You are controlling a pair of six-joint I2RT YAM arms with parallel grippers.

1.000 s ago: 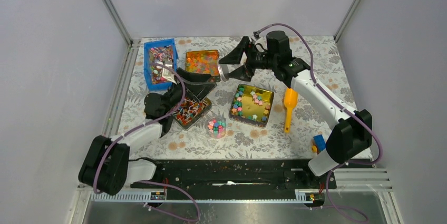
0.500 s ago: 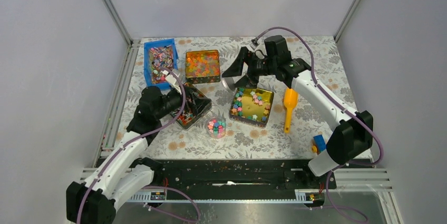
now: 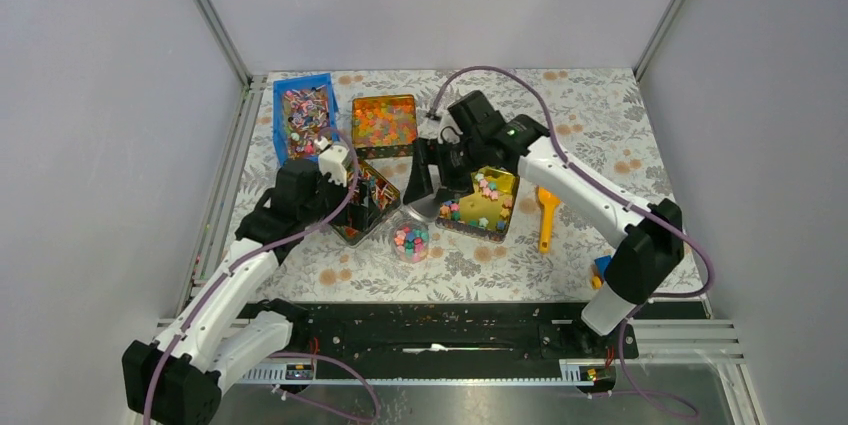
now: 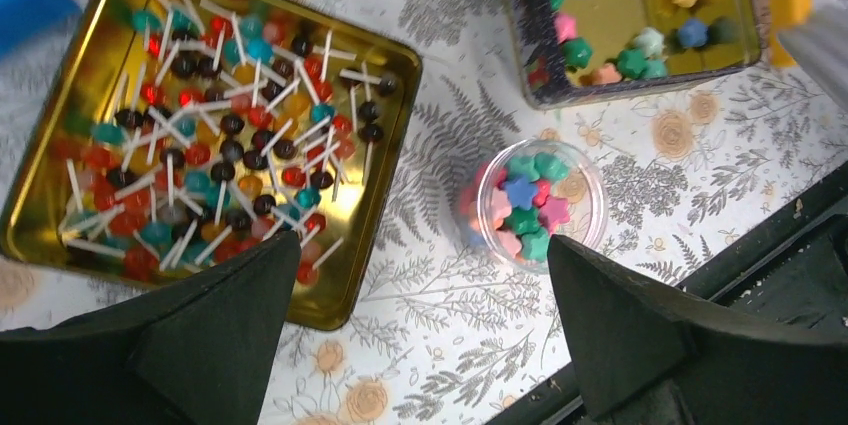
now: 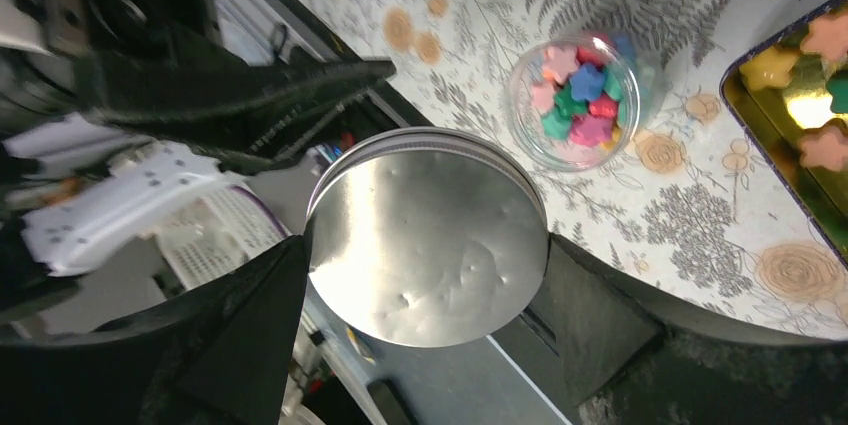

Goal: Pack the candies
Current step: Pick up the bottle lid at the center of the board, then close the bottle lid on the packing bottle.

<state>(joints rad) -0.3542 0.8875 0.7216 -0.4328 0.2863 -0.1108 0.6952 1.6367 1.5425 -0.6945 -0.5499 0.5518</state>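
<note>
Near jar [image 3: 410, 240] | right end effector [image 5: 425, 255] tilted down, clamping lid [image 5: 430, 215]

The candies [image 4: 520, 207] are tiny star-shaped pieces in pastel pink, green, blue, yellow and orange. One batch is heaped in a clear round tub [image 4: 598, 207] standing upright and open-topped on the flower-patterned surface. The heap fills it about halfway, with pink, green and one blue star uppermost. More candies [image 4: 640, 37] lie just beyond the tub, spread loosely in a single layer over the floor of a gold square tin [image 4: 620, 0]. Most sit along the tin's sides nearest the tub, leaving bare gold between them. Part of that spread is hidden in the top view.
</note>
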